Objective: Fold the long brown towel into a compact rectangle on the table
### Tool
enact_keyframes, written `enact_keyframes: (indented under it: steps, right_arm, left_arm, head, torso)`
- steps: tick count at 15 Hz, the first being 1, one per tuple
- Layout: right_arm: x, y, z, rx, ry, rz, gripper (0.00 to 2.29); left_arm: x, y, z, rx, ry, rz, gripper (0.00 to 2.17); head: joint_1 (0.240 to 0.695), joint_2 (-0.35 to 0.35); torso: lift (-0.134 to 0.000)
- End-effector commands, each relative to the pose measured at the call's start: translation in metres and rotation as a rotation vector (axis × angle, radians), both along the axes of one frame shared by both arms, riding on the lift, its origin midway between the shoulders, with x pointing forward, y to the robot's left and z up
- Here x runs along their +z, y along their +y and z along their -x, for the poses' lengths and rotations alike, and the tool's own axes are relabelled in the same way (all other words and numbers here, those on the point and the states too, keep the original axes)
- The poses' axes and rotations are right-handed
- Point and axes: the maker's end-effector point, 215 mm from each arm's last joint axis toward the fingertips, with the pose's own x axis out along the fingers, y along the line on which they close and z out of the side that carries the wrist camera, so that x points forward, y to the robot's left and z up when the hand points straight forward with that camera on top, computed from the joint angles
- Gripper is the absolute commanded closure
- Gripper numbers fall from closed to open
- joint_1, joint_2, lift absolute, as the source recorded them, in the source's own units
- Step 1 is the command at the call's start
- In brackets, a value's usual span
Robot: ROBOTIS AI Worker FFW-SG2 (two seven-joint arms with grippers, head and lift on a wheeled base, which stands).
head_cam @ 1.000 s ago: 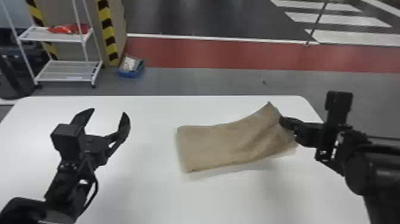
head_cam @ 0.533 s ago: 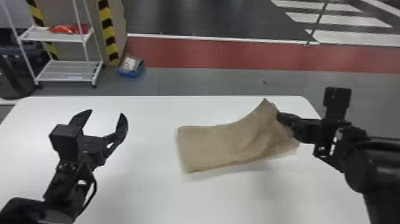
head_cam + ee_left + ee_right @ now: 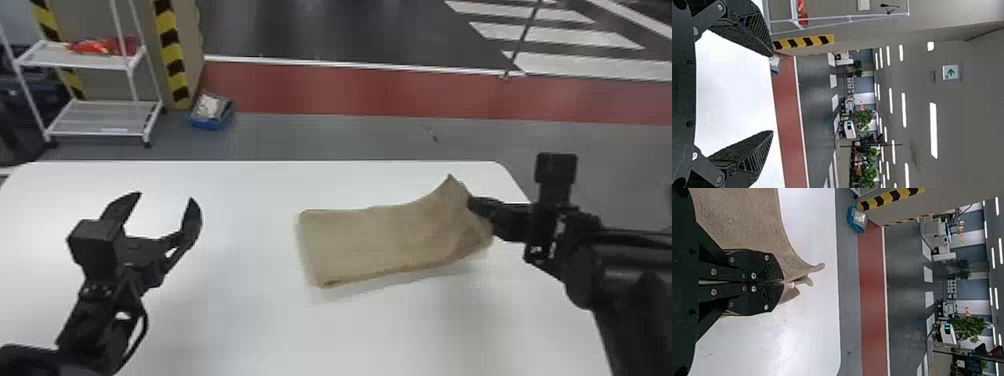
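A white rack [image 3: 90, 120] stands on the floor beyond the counter [image 3: 240, 325], a red thing [image 3: 102, 47] on its upper shelf. Nearer, the left end effector [image 3: 166, 197] is over the counter's left part, fingers wide apart with nothing between them. A blue box [image 3: 212, 117] sits on the floor right of the rack. Then comes the brown towel [image 3: 370, 240], its left part flat on the counter, its right end raised and pinched in the right end effector [image 3: 472, 204], cloth poking past the fingertips.
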Motion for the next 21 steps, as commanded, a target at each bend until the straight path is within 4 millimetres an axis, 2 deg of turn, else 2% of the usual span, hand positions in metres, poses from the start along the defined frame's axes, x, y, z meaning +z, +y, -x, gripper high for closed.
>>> enact_keyframes:
  steps: [1, 4, 5, 6, 7, 8, 9, 11, 13, 15, 16, 18, 19, 20, 21]
  right_arm:
    - [0.002, 0.001, -0.003, 0.005, -0.004, 0.007, 1.42]
    - [0.035, 0.008, 0.001, 0.020, -0.041, -0.008, 1.42]
    - [0.038, 0.004, 0.000, 0.014, -0.045, -0.008, 1.42]
    - [0.030, -0.004, 0.000, 0.002, -0.029, 0.006, 1.34]
    - [0.013, -0.005, 0.001, 0.002, -0.009, 0.019, 0.96]
    - [-0.004, -0.006, 0.001, -0.003, 0.006, 0.042, 0.27]
    - [-0.007, -0.015, -0.002, -0.021, -0.008, 0.082, 0.00]
    - [-0.001, -0.039, 0.002, -0.064, -0.035, 0.092, 0.03]
    - [0.022, -0.055, 0.016, -0.086, -0.095, 0.060, 0.06]
    - [0.038, -0.061, 0.038, -0.096, -0.140, 0.028, 0.06]
    - [0.039, -0.063, 0.048, -0.101, -0.145, 0.022, 0.06]
    - [0.042, -0.047, 0.065, -0.086, -0.164, -0.017, 0.07]
    - [0.044, -0.033, 0.070, -0.059, -0.173, -0.042, 0.24]
    - [0.038, -0.018, 0.076, -0.022, -0.159, -0.084, 0.61]
    - [0.024, 0.003, 0.086, 0.025, -0.103, -0.160, 1.33]
  left_arm:
    - [0.003, 0.005, 0.001, 0.009, -0.010, 0.003, 0.21]
    - [0.007, 0.001, 0.001, 0.006, -0.018, 0.009, 0.21]
    - [0.008, -0.001, 0.001, 0.004, -0.019, 0.013, 0.21]
    - [0.008, -0.004, 0.001, 0.000, -0.019, 0.013, 0.21]
    - [0.007, -0.004, 0.001, -0.003, -0.017, 0.013, 0.21]
    - [0.008, -0.005, 0.000, -0.006, -0.019, 0.010, 0.21]
    - [0.008, -0.006, 0.000, -0.008, -0.019, 0.009, 0.21]
    - [0.008, -0.006, 0.000, -0.004, -0.021, 0.009, 0.21]
    - [0.010, -0.006, 0.000, -0.002, -0.022, 0.014, 0.19]
    - [0.010, -0.014, 0.001, -0.012, -0.021, 0.020, 0.19]
    - [0.010, -0.020, 0.001, -0.022, -0.022, 0.022, 0.19]
    - [0.009, -0.025, 0.002, -0.028, -0.020, 0.028, 0.19]
    - [0.010, -0.026, 0.002, -0.029, -0.021, 0.030, 0.17]
    - [0.010, -0.026, 0.002, -0.027, -0.021, 0.031, 0.16]
    - [0.011, -0.024, 0.001, -0.017, -0.023, 0.037, 0.16]
  head:
    - [0.695, -0.138]
    - [0.695, -0.130]
    - [0.695, -0.128]
    - [0.695, -0.130]
    - [0.695, -0.134]
    - [0.695, -0.139]
    - [0.695, -0.143]
    - [0.695, -0.152]
    - [0.695, -0.171]
    - [0.695, -0.186]
    - [0.695, -0.192]
    - [0.695, -0.213]
    - [0.695, -0.219]
    - [0.695, -0.219]
    - [0.695, -0.206]
  torso:
    - [-0.120]
    - [-0.120]
    - [-0.120]
    - [-0.120]
    - [-0.120]
    - [-0.120]
    - [-0.120]
    - [-0.120]
    - [-0.120]
    - [-0.120]
    - [-0.120]
    - [-0.120]
    - [-0.120]
    - [-0.120]
    - [-0.120]
